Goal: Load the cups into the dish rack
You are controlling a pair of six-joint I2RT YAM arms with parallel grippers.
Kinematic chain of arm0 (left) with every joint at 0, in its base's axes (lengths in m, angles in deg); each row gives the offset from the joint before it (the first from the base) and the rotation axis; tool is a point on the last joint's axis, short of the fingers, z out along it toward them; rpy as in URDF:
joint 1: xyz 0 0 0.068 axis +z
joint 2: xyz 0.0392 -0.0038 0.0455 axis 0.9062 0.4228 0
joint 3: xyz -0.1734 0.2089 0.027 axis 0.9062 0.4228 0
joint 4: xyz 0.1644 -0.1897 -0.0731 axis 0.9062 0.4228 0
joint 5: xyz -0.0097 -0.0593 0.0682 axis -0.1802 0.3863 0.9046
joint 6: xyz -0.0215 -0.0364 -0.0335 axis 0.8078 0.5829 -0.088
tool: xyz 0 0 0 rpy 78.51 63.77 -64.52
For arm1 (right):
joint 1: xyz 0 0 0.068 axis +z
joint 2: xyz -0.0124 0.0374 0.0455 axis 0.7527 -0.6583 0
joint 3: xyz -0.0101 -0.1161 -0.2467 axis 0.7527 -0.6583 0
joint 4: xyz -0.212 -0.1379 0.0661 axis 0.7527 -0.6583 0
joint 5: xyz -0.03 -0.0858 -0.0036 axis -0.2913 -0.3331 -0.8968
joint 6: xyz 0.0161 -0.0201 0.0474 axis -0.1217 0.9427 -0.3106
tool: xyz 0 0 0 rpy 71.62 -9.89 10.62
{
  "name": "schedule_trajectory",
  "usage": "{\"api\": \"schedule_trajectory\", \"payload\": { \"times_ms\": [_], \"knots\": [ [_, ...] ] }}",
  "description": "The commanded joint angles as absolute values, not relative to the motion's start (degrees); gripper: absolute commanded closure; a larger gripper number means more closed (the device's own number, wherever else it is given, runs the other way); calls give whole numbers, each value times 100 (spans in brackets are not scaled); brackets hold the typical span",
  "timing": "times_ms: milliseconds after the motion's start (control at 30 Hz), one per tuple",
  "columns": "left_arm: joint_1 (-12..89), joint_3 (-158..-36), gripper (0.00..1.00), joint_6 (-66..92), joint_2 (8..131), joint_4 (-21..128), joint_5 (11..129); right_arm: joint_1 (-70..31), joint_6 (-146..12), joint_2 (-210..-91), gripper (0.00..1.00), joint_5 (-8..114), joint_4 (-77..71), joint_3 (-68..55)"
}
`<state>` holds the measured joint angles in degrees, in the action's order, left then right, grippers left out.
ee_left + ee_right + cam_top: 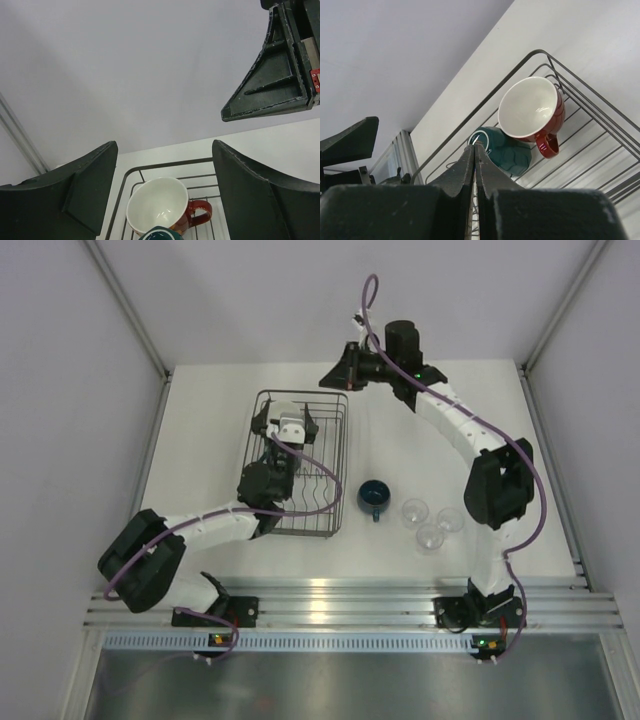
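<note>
The dish rack [341, 465] lies left of centre on the white table. My left gripper [288, 418] hovers over its far end and hides the cups inside from above. In the left wrist view my left gripper [164, 145] is open and empty above the red cup [160, 205], which lies in the rack [170, 163] beside the teal mug [162, 234]. My right gripper [328, 375] is raised beyond the rack's far right corner. Its jaws [474, 146] are shut and empty, looking down on the red cup [530, 107], the teal mug [507, 150] and the rack rim [485, 101]. The dark-blue cup [374, 497] stands upright right of the rack.
Three clear glasses [414, 510], [450, 520], [430, 537] stand in a cluster right of the dark-blue cup, near my right arm's elbow. White walls enclose the table on the left, far and right sides. An aluminium rail runs along the near edge.
</note>
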<state>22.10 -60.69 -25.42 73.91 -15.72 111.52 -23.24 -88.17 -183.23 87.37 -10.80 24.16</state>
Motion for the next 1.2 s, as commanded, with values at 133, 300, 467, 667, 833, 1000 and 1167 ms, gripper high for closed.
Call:
{"api": "schedule_trajectory", "payload": {
  "times_ms": [133,300,467,667,833,1000,1167],
  "knots": [
    [2271,-6321,17,-2377,7208,-1423,11271,-2396,-8581,-18259,100,8892,-822,2162],
    [2342,-6330,16,-2254,7067,-1229,11298,-2387,-8528,-18207,100,8857,-839,1933],
    [2403,-6357,14,-1930,6883,-851,11403,-2378,-8230,-18154,100,8629,-1138,1854],
    [2588,-6777,8,-1288,6663,438,11386,-2325,-7957,-18145,98,8216,-1498,1897],
    [2790,-7340,4,-594,6531,1854,11167,-2168,-7483,-18435,91,7619,-2340,2599],
    [3422,-8043,1,663,6566,3489,10429,-1983,-7350,-18944,67,7521,-2623,3337],
    [3792,-8246,1,1024,6575,4106,10033,-1833,-7192,-19410,32,7486,-2948,3857]
  ]
}}
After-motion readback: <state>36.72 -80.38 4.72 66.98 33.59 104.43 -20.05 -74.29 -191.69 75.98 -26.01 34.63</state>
